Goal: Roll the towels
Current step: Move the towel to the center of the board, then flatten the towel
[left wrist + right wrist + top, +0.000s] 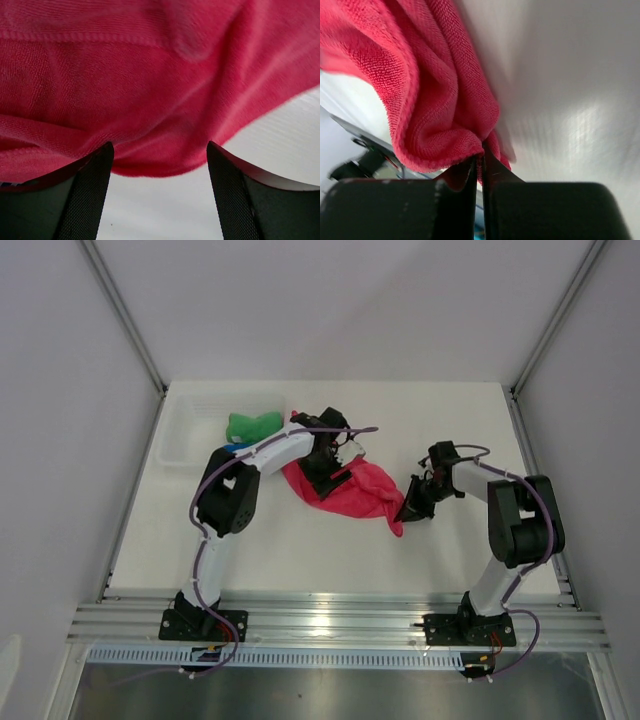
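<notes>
Pink towel (435,100) in right end effector (482,156)

The white counter (300,550) carried a crumpled pink towel (365,490) near its middle and a white basket (185,438) at its far-left corner.

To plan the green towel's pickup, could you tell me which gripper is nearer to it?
Left. The left gripper sits just right of the green towel; the right gripper is farther right, shut on the pink towel.
</notes>
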You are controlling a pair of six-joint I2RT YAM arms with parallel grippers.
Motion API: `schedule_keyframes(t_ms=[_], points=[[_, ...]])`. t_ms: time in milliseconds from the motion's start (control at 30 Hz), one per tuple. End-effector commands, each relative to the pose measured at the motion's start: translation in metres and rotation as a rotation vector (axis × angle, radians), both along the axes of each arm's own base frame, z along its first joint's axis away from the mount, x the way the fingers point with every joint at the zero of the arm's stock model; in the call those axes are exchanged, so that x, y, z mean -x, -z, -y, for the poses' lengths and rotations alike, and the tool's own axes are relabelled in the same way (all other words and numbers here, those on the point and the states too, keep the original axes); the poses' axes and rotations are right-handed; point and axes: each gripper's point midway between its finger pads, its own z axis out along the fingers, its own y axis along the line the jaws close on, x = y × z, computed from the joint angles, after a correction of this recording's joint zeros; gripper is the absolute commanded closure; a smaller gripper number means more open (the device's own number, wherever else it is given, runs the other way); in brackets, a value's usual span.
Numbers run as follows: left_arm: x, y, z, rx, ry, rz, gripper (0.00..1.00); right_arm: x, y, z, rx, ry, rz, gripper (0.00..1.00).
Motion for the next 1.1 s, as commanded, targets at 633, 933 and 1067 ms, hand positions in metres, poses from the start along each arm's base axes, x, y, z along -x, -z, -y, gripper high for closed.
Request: schedule_keyframes(t_ms=[633,933,1067], points=[[-0.013,-0.019,-0.023,0.053,-0.126,0.006,0.21,-0.09,-0.08,-0.012,0.217,-0.059,0.433,0.54],[0.024,-0.007,-0.028,0.047,-0.102,-0.122,0.16,-0.135,-0.014,-0.053,0.123,-0.235,0.431,0.55],[0.033,0.008,-0.038,-0.003,-0.097,-0.147,0.14,-0.122,-0.004,-0.062,0.047,-0.252,0.39,0.57]])
